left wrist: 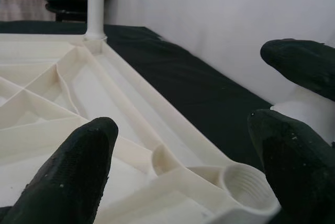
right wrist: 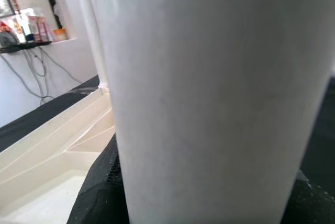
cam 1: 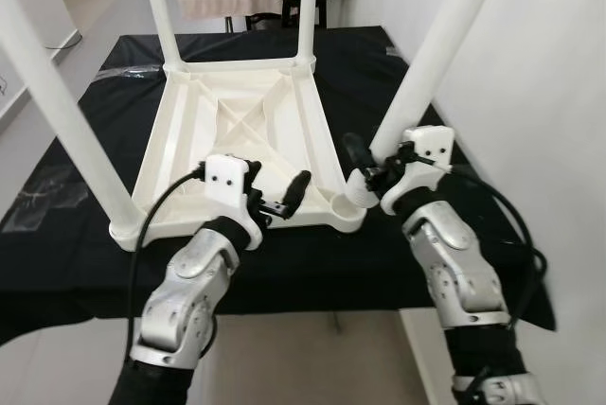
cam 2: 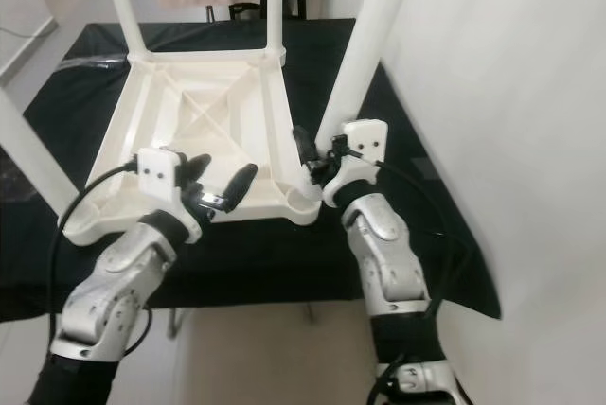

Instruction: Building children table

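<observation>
A: Item one, where is it placed?

B: White plastic table top (cam 1: 241,140), laid upside down on a black cloth (cam 1: 360,74); ribbed underside turned upward; three legs seen standing from its corners: far left leg (cam 1: 159,8), far right leg (cam 1: 308,3), near left leg (cam 1: 66,112).

A: And the fourth leg?

B: Fourth leg (cam 1: 440,45), tilted, its lower end brought to the near right corner, just beside the threaded socket (left wrist: 246,185); it is not yet seated in the socket.

A: Right gripper?

B: Right gripper (cam 1: 365,173), held at that near right corner; its black fingers (right wrist: 99,187) pinched around the base of the fourth leg, the white shaft lying between the jaws.

A: Left gripper?

B: Left gripper (cam 1: 284,199), held over the near edge of the table top, left of the socket; jaws spread apart, nothing between them; one finger (left wrist: 78,166) above the ribbing, the other nearer the socket.
</observation>
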`<state>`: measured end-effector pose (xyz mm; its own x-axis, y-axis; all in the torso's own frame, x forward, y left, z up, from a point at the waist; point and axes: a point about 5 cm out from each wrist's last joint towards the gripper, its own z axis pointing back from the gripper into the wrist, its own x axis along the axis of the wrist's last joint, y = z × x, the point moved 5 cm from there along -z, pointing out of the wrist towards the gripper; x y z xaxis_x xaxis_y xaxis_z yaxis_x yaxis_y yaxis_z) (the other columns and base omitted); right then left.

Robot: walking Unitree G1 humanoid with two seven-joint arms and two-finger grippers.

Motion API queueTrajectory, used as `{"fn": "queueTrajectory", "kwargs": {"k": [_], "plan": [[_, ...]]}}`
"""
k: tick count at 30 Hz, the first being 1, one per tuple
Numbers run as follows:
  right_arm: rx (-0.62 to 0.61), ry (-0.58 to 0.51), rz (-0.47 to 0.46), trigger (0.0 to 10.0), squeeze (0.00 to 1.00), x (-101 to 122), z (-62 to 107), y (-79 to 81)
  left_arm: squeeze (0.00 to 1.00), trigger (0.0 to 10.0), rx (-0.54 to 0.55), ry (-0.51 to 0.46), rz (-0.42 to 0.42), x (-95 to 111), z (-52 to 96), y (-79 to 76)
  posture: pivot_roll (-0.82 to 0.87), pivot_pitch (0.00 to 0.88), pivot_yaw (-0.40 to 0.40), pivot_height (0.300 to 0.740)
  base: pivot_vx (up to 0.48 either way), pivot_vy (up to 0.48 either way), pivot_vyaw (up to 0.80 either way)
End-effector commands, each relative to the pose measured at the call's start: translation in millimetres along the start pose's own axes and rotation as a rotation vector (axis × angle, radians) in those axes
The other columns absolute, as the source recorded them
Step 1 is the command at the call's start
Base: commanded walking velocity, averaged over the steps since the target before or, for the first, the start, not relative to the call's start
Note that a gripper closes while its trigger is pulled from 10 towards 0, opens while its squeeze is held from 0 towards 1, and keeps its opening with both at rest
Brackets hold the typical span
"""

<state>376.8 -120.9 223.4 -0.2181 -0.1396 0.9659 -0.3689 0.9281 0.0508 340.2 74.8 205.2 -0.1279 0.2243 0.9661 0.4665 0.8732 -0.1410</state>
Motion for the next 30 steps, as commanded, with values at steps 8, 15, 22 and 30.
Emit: {"fn": "queueTrajectory", "kwargs": {"k": [8, 15, 22, 30], "plan": [[0.109, -0.043, -0.043, 10.0, 0.0, 9.1, 3.5, 16.1, 0.0, 10.0, -0.021, 0.017, -0.003, -3.7, 3.7, -5.2, -0.02, 0.126, 0.004, 0.74, 0.075, 0.0, 0.4], [0.107, -0.023, -0.011, 10.0, 0.0, 7.3, 2.9, 14.0, 0.0, 10.0, -0.023, 0.036, -0.005, -7.9, 5.2, -5.2, -0.02, 0.127, 0.002, 0.74, 0.0, 0.0, 0.0], [0.158, -0.008, -0.004, 10.0, 0.0, 3.9, 5.8, 18.1, 0.0, 10.0, -0.072, 0.081, -0.02, -20.5, 10.9, -13.5, -0.03, 0.13, 0.003, 0.74, 0.0, 0.0, 0.0], [0.149, -0.002, 0.002, 10.0, 0.0, 4.0, 6.1, 12.4, 0.0, 10.0, -0.067, 0.108, -0.03, -29.2, 16.9, -10.4, -0.03, 0.134, -0.001, 0.74, 0.0, 0.0, 0.0]]}}
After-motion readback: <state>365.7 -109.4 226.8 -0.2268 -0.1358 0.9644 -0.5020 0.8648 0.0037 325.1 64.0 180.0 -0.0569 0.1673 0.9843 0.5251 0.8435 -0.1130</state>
